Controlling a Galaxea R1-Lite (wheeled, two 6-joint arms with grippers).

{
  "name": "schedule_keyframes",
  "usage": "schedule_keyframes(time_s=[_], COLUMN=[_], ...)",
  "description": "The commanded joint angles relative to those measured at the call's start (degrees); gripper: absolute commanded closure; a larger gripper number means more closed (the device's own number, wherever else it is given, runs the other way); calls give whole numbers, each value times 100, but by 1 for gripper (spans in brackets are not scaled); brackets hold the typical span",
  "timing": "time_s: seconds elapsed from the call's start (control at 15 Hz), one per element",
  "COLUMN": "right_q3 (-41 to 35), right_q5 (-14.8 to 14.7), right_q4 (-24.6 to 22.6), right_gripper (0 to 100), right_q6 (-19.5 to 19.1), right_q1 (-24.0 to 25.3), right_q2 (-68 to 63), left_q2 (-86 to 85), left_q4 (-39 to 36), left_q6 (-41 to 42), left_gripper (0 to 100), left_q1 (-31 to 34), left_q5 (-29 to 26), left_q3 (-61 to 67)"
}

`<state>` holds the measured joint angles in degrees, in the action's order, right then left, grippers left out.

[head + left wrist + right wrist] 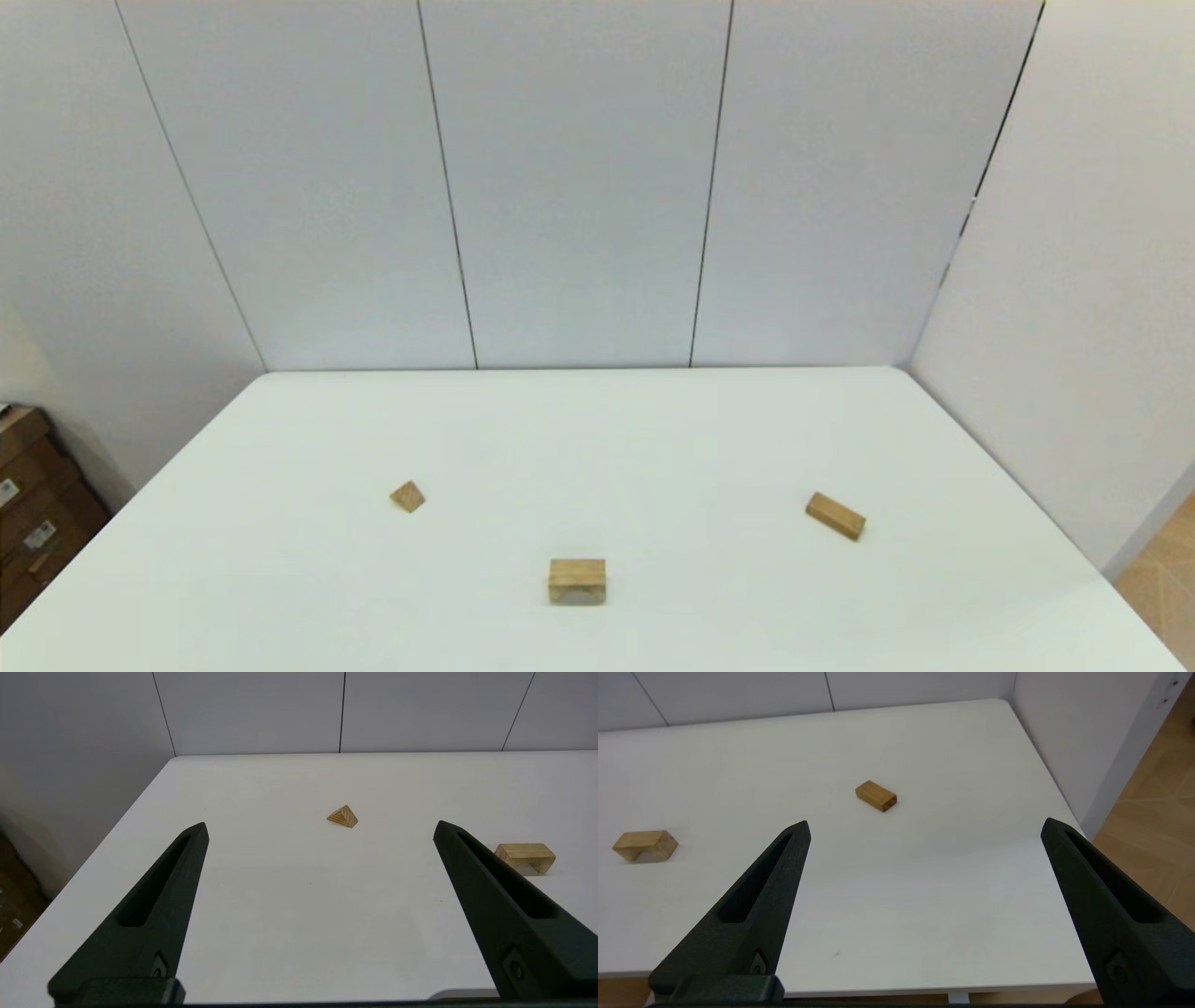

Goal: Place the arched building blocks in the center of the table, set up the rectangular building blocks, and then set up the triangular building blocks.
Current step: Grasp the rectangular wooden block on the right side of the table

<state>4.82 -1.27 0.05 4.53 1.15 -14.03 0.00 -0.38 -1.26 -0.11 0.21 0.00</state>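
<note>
Three small wooden blocks lie well apart on the large white table (653, 439). The light-wood arched block (577, 580) stands near the table's middle, the striped triangular wedge (407, 496) lies toward the left edge, and the light-brown rectangular brick (836, 516) lies flat toward the right edge. The left gripper (320, 828) and the right gripper (924, 826) hang over the front edge, jaws spread wide, grasping nothing.

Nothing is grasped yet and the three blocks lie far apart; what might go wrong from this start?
The arched block sits near the table's middle, and a clumsy grasp might push it out of place. The triangular block is small with sloping faces, so the fingers may slip. The rectangular block lies angled, needing wrist alignment. The left gripper and right gripper wait open.
</note>
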Motion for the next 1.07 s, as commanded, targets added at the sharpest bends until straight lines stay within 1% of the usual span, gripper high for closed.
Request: schedule_keyframes(time_s=[0.07, 0.13, 0.33, 0.6, 0.73, 1.0, 1.07], right_q3=[626, 837, 1338, 1821, 2129, 2551, 2612], right_q5=[-14, 4, 4, 4, 13, 21, 13], right_q4=[109, 109, 101, 101, 109, 127, 127], right_gripper=[0, 0, 0, 0, 0, 0, 0], right_q6=[56, 135, 171, 364, 461, 478, 469], right_q1=[70, 26, -79, 61, 175, 263, 360], right_q2=[-1014, -1374, -2482, -3580, -4354, -5663, -6032], left_q2=[0, 0, 0, 0, 0, 0, 0], left_q4=[-6, 3, -6, 3, -6, -6, 3], left_q6=[-6, -6, -6, 3, -6, -6, -6], left_gripper=[0, 0, 0, 0, 0, 0, 0], left_q1=[2, 2, 2, 2, 2, 2, -7], left_q5=[6, 6, -3, -3, -3, -3, 6], left_q3=[0, 0, 0, 0, 0, 0, 0])
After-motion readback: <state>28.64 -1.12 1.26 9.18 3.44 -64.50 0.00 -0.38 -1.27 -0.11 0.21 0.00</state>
